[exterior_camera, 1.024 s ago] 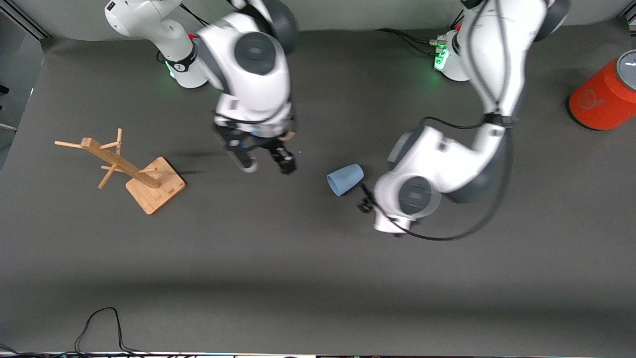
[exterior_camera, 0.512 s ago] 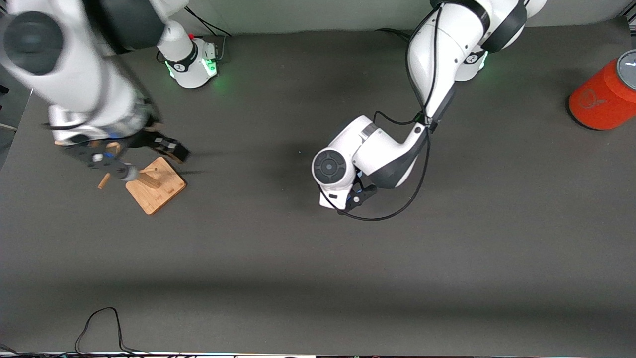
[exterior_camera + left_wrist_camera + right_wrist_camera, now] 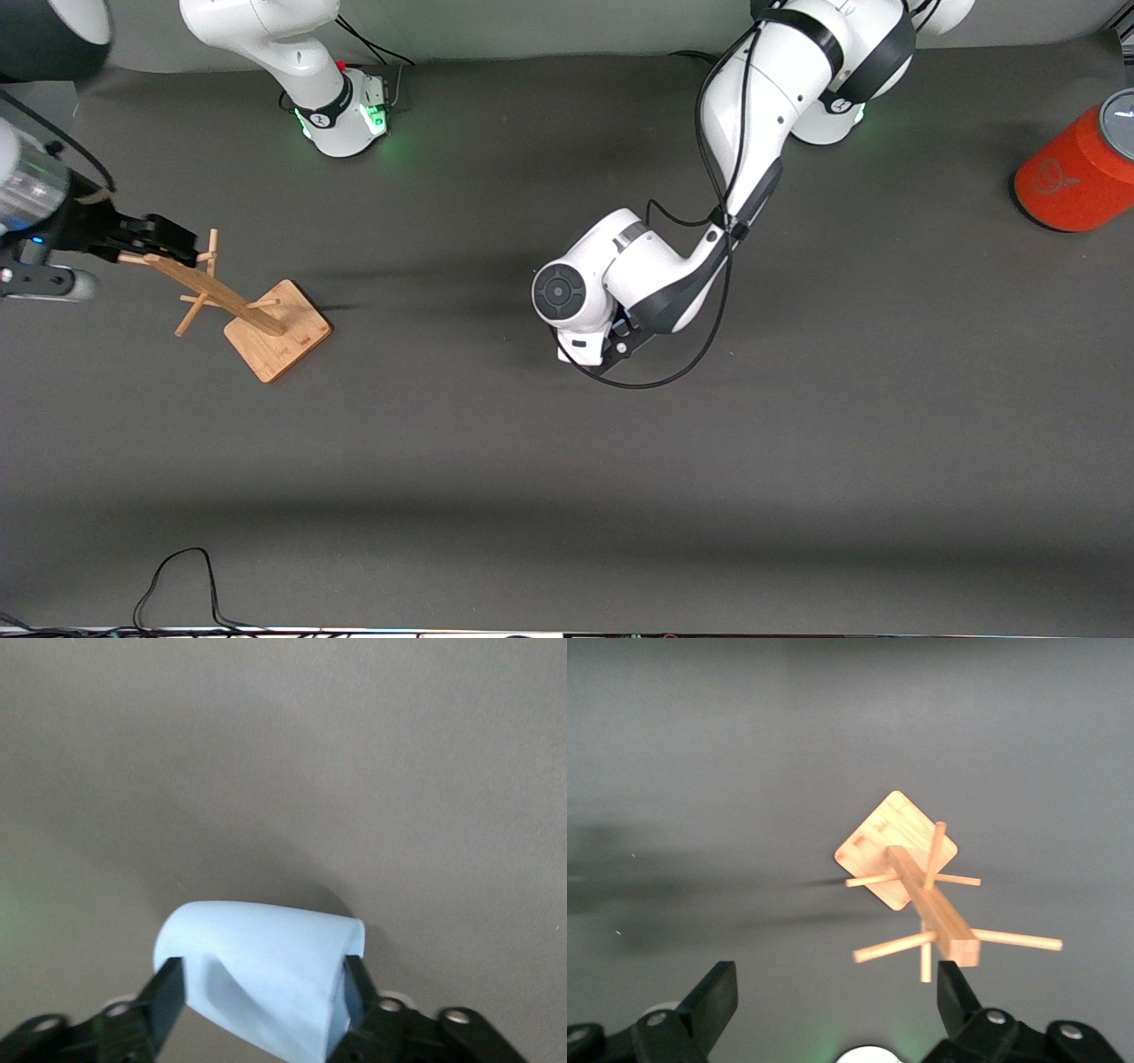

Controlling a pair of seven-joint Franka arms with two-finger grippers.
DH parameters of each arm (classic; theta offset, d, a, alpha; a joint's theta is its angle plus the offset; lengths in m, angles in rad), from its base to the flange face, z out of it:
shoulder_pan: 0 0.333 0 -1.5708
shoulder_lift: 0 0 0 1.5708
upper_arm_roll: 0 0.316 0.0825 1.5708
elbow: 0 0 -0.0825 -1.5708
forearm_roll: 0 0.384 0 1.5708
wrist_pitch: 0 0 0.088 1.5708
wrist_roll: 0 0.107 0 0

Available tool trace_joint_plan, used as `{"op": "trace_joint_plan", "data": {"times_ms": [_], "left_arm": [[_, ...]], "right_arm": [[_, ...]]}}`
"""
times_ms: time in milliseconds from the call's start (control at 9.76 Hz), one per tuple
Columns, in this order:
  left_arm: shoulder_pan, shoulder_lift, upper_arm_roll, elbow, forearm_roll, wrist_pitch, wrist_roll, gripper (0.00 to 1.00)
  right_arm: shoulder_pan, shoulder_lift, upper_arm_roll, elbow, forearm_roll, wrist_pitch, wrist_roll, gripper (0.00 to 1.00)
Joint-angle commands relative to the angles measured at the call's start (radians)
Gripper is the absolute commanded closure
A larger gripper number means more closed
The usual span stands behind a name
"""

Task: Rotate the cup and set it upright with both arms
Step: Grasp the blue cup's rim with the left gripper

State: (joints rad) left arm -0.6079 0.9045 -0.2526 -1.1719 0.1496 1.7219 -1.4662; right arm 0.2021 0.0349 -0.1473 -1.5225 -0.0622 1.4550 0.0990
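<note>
The light-blue cup [image 3: 266, 979] lies on its side on the dark table mat, seen only in the left wrist view. My left gripper [image 3: 263, 992] is closing on the cup, one black finger against each side of its wall. In the front view the left arm's wrist [image 3: 576, 297] is low over the middle of the table and hides the cup; only part of the left gripper [image 3: 616, 344] shows. My right gripper [image 3: 131, 262] is open and empty in the air over the top of the wooden rack, and it also shows in the right wrist view [image 3: 833, 992].
A wooden peg rack [image 3: 221, 297] on a square base stands toward the right arm's end; it also shows in the right wrist view [image 3: 921, 895]. A large orange cylinder [image 3: 1076, 173] lies at the left arm's end. A black cable [image 3: 177, 576] loops at the table's near edge.
My right arm has swung from the table's middle out over the wooden rack. My left arm has moved over the cup and its fingers have come onto its sides.
</note>
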Motion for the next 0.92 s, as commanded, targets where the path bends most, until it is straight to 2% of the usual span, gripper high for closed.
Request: {"op": "trace_joint_plan", "data": {"times_ms": [0, 102, 205, 307, 410, 512, 717, 819], "left_arm": [[-0.038, 0.021, 0.013, 0.040, 0.012, -0.077, -0.032, 0.68], [-0.039, 0.017, 0.010, 0.041, 0.010, -0.109, -0.031, 0.87], [-0.041, 0.016, 0.009, 0.049, 0.007, -0.131, -0.029, 1.00], [-0.039, 0.011, 0.001, 0.054, 0.005, -0.148, -0.028, 1.00], [-0.036, 0.001, -0.002, 0.057, 0.005, -0.157, -0.026, 1.00], [-0.033, -0.007, -0.002, 0.069, -0.004, -0.171, -0.031, 1.00], [-0.029, -0.016, 0.004, 0.077, -0.007, -0.171, -0.098, 1.00], [-0.023, -0.024, 0.006, 0.077, -0.008, -0.166, -0.106, 1.00]], "right_arm": [[0.002, -0.023, -0.041, -0.044, -0.018, 0.045, -0.156, 0.00], [0.005, -0.026, -0.072, -0.067, -0.018, 0.077, -0.212, 0.00], [0.003, -0.038, -0.077, -0.094, -0.018, 0.102, -0.220, 0.00], [0.002, -0.059, -0.077, -0.128, -0.018, 0.131, -0.219, 0.00], [-0.044, -0.085, -0.061, -0.177, -0.014, 0.172, -0.217, 0.00], [-0.094, -0.087, -0.020, -0.188, -0.005, 0.185, -0.211, 0.00], [-0.244, -0.087, 0.122, -0.182, -0.001, 0.185, -0.206, 0.00], [-0.286, -0.087, 0.161, -0.179, -0.001, 0.186, -0.205, 0.00]]}}
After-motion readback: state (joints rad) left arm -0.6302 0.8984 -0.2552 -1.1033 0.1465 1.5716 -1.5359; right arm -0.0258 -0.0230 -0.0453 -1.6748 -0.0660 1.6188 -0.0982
